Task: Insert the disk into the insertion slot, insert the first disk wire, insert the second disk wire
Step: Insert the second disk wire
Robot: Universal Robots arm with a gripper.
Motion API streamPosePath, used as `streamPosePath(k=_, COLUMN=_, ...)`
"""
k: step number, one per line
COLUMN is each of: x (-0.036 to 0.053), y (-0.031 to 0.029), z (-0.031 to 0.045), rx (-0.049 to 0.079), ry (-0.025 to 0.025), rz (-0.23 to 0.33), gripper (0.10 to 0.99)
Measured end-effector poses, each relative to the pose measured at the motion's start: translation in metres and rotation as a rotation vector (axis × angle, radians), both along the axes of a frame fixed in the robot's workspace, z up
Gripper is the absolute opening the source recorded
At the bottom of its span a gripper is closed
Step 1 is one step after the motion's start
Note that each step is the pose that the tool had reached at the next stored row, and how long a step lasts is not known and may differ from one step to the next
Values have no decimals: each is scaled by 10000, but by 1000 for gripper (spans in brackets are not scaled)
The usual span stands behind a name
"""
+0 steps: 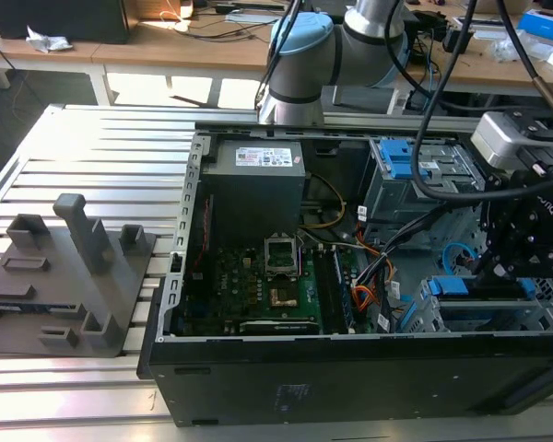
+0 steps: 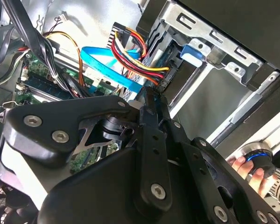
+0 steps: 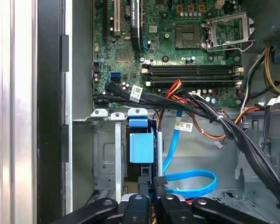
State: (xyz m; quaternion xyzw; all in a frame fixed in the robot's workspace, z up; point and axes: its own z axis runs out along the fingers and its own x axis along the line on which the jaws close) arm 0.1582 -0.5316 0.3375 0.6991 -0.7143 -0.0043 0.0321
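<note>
Gripper (image 3: pixel 148 189) at disk (image 1: pixel 479 287), seated in insertion slot (image 1: pixel 546 308). Jaws closed. Blue wire connector (image 3: pixel 159 180) just beside. Keep connector square; press straight.

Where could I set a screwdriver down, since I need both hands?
The bare ribbed table between the grey fixture and the computer case is free. Inside the case it is crowded: cables cross from the motherboard toward the gripper.
</note>
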Motion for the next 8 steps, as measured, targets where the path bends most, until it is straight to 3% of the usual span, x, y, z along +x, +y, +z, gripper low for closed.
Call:
streamPosePath(k=3, x=0, y=0, z=-16, rx=18, ry=-2, rz=1, gripper=173)
streamPosePath(k=4, x=0, y=0, z=-14, rx=10, ry=0, rz=0, gripper=239)
streamPosePath(k=5, x=-1, y=0, z=6, rx=11, ry=0, rz=0, gripper=239)
streamPosePath(k=7, x=-1, y=1, z=90, rx=8, ry=0, rz=-1, gripper=239)
streamPosePath(k=8, x=-1, y=3, z=198, rx=5, ry=0, rz=-1, gripper=239)
